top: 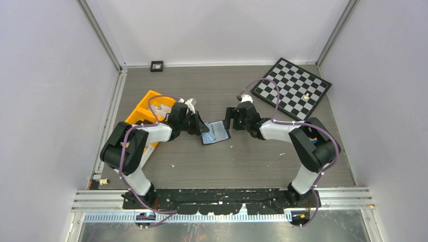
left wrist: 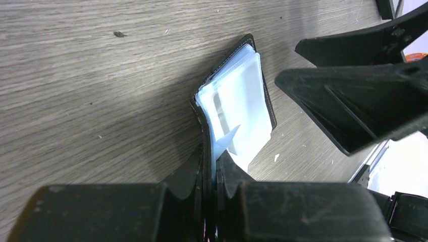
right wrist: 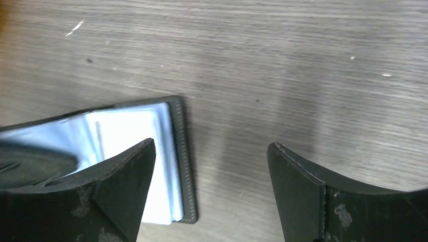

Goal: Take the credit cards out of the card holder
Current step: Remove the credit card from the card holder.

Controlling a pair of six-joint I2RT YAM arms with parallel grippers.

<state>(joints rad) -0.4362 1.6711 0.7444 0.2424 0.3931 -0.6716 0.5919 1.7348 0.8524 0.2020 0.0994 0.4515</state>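
Note:
The black card holder (top: 216, 132) lies open on the table between the arms, its pale grey-blue sleeves facing up. My left gripper (top: 199, 126) is shut on its left flap; in the left wrist view the fingertips (left wrist: 211, 169) pinch the black cover and a pale sleeve, and the holder (left wrist: 237, 101) stands half open. My right gripper (top: 233, 119) is open and empty, just above the holder's right edge (right wrist: 177, 151), its left finger (right wrist: 126, 184) over the sleeves. I cannot tell separate credit cards from the pale sleeves. No orange-tan card shows.
An orange bin (top: 146, 113) sits behind my left arm. A chessboard (top: 292, 88) with one small piece (top: 306, 96) lies at the back right. A small black square (top: 157, 66) is at the back wall.

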